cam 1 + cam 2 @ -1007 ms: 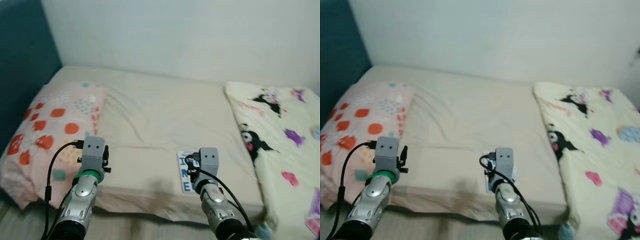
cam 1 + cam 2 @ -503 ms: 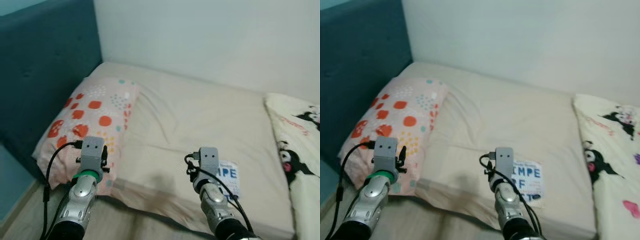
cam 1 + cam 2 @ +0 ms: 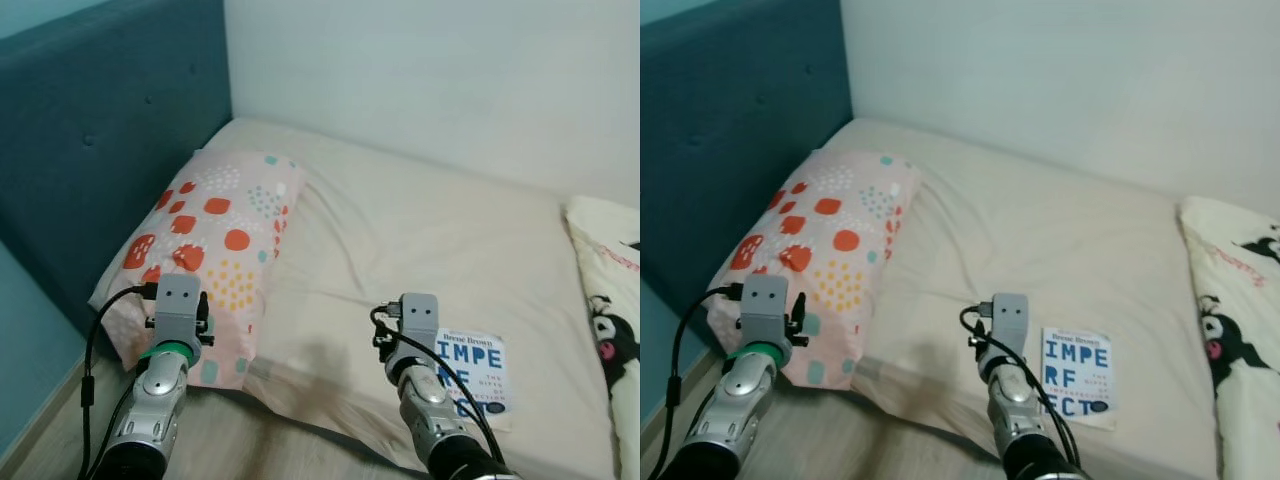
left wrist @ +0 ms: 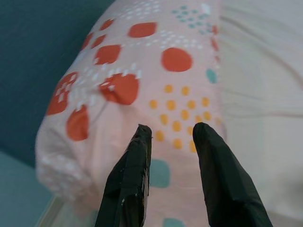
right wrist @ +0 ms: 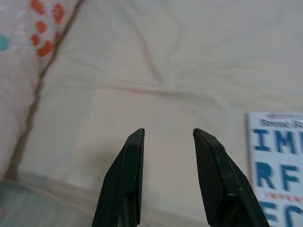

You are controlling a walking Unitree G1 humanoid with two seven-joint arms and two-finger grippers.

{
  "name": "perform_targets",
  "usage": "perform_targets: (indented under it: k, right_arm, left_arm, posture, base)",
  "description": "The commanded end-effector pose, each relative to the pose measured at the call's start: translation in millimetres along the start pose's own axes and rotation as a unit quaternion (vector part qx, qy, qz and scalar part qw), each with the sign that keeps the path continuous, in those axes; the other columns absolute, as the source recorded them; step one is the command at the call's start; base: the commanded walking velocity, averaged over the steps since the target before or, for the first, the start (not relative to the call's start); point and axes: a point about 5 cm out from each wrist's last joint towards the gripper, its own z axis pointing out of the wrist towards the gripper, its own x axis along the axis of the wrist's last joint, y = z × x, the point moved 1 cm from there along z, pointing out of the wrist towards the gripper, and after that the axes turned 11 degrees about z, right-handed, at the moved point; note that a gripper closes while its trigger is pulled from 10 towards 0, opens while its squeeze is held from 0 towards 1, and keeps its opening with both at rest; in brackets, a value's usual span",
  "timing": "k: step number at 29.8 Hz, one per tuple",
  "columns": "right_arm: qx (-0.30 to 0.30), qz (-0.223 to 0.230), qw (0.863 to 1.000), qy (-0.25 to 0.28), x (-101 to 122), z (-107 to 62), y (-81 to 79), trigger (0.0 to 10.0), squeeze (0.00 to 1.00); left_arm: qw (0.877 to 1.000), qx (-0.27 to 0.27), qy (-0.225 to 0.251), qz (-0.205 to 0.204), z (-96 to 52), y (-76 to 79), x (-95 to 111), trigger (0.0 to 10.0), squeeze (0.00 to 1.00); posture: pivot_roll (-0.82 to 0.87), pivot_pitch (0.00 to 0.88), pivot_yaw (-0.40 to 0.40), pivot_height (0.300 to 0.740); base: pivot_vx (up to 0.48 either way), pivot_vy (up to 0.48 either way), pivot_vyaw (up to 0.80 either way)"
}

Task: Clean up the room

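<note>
A white book (image 3: 470, 372) with big blue letters lies flat on the beige bed sheet (image 3: 420, 240) near its front edge. A pink pillow (image 3: 205, 250) with red and yellow dots rests at the head of the bed on the left. My right gripper (image 5: 168, 135) hovers open over bare sheet, with the book (image 5: 277, 165) just to its right. My left gripper (image 4: 171, 131) is open and empty above the near end of the pillow (image 4: 156, 71). Both silver arms reach in from the bottom, the left arm (image 3: 165, 385) and the right arm (image 3: 425, 395).
A dark teal headboard (image 3: 90, 150) stands along the left. A white wall (image 3: 450, 80) runs behind the bed. A cream blanket with cartoon prints (image 3: 612, 300) lies at the right edge. Wooden floor (image 3: 840, 450) shows in front of the bed.
The camera has swung left: headboard and pillow have come further into view, the cartoon blanket has slid toward the right edge. Both grippers hold the same open pose.
</note>
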Motion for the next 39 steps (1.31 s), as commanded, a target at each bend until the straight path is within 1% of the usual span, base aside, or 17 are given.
perform_targets:
  k: [1, 7, 27, 39]
  right_arm:
    - [-0.012, 0.008, 1.0, -0.016, -7.7, -2.7, 5.5, 10.0, 0.0]
    - [-0.014, 0.011, 1.0, -0.016, -8.9, -3.4, 5.6, 10.0, 0.0]
    - [-0.014, 0.018, 1.0, -0.017, -9.5, -3.5, 5.2, 10.0, 0.0]
    - [-0.013, 0.021, 1.0, -0.019, -11.0, -3.9, 3.3, 10.0, 0.0]
  left_arm:
    - [1.0, -0.008, -0.008, 0.008, -1.6, 3.1, -4.2, 10.0, 0.0]
    - [1.0, -0.014, -0.007, 0.015, -1.7, 5.6, -3.5, 10.0, 0.0]
    - [1.0, -0.012, -0.007, 0.017, -1.4, 3.8, -3.3, 10.0, 0.0]
    - [1.0, -0.009, -0.008, 0.019, -1.9, 0.1, -4.8, 10.0, 0.0]
  posture:
    - [0.09, 0.0, -0.014, 0.74]
    - [0.09, 0.0, -0.008, 0.74]
    - [0.09, 0.0, -0.007, 0.74]
    - [0.1, 0.0, -0.006, 0.74]
  base:
    - [0.0, 0.0, 0.0]
    - [0.0, 0.0, 0.0]
    - [0.0, -0.303, 0.0]
    - [0.0, -0.307, 0.0]
